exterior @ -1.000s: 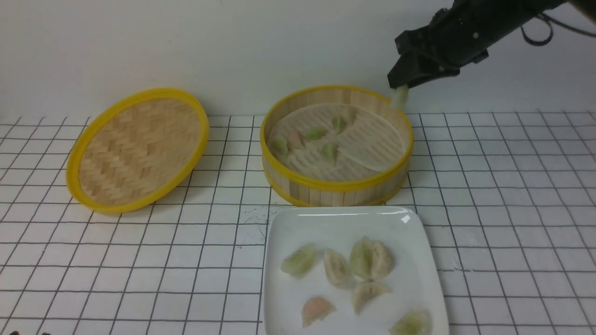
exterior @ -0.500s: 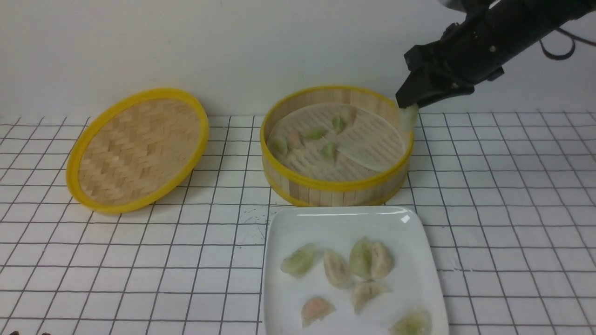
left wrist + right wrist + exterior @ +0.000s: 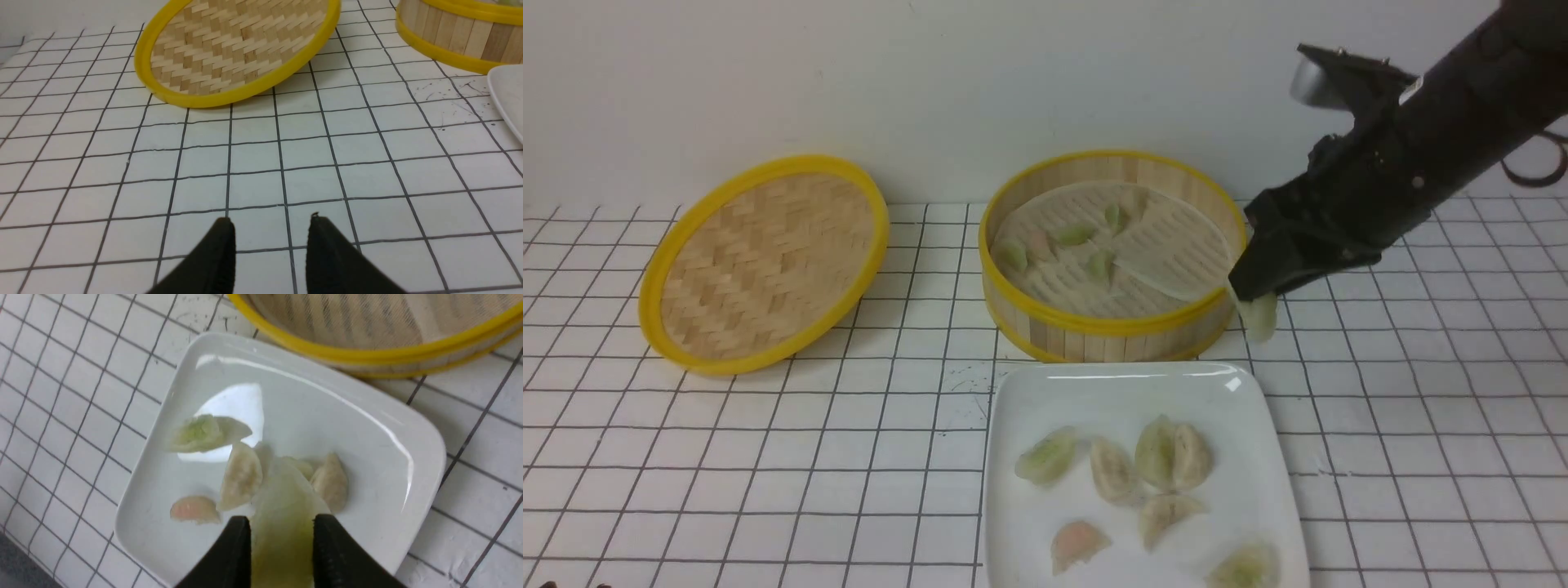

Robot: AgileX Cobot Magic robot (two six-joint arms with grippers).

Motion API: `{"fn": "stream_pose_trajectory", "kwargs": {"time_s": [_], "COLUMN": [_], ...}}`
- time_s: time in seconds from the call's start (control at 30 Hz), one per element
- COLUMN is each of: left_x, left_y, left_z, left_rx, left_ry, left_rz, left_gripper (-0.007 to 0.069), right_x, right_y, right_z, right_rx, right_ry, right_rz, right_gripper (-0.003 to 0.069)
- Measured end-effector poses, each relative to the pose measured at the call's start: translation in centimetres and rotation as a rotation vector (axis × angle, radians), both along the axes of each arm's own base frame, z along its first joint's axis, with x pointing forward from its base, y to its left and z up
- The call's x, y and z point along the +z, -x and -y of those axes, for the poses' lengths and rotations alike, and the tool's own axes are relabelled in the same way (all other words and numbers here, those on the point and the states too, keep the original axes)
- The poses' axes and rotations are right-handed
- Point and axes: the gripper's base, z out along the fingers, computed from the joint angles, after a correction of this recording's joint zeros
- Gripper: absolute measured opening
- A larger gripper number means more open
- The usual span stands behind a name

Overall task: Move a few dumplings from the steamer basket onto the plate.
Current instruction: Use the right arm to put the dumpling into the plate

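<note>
Surface: white table [image 3: 768,457] ruled with a black grid, running back to a plain pale wall [image 3: 931,82].
Left gripper [image 3: 269,224]: low over bare grid on the near side; jaws apart, nothing between them.
Plate [image 3: 1029,392]: near centre, carrying seven dumplings [image 3: 1111,469]; its near edge is cut off by the frame.
Right gripper [image 3: 1252,290]: clamped on a pale green dumpling [image 3: 1260,314], which hangs just right of the basket wall, past the plate's far right corner.
Steamer basket [image 3: 1111,327]: directly behind the plate; several basket dumplings [image 3: 1076,235] lie in its left half; the paper liner [image 3: 1176,253] is folded over on the right.
Lid [image 3: 764,261]: left of the basket, well apart, lying tilted.
Obstruction: the right arm [image 3: 1413,155] covers the far right grid.
Hidden: the basket's near wall masks the near floor; the count inside is unclear.
</note>
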Motion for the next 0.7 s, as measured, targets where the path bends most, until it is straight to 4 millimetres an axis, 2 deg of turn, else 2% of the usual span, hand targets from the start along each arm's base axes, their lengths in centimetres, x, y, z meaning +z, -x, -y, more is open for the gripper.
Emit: {"fn": "stream_pose_trajectory", "kwargs": {"time_s": [0.33, 0.7], "left_x": [0.0, 0.0], "left_y": [0.0, 0.0], "left_z": [0.0, 0.0], "left_rx": [0.000, 0.000], "left_ry": [0.000, 0.000], "left_rz": [0.000, 0.000], "left_gripper": [0.0225, 0.0225], "right_x": [-4.0, -6.9], "right_y": [2.2, 2.7], "right_z": [-0.7, -0.3], "right_rx": [0.114, 0.115], "right_ry": [0.036, 0.062], "right_rz": [-0.087, -0.045], "right_gripper": [0.0181, 0.0181]}}
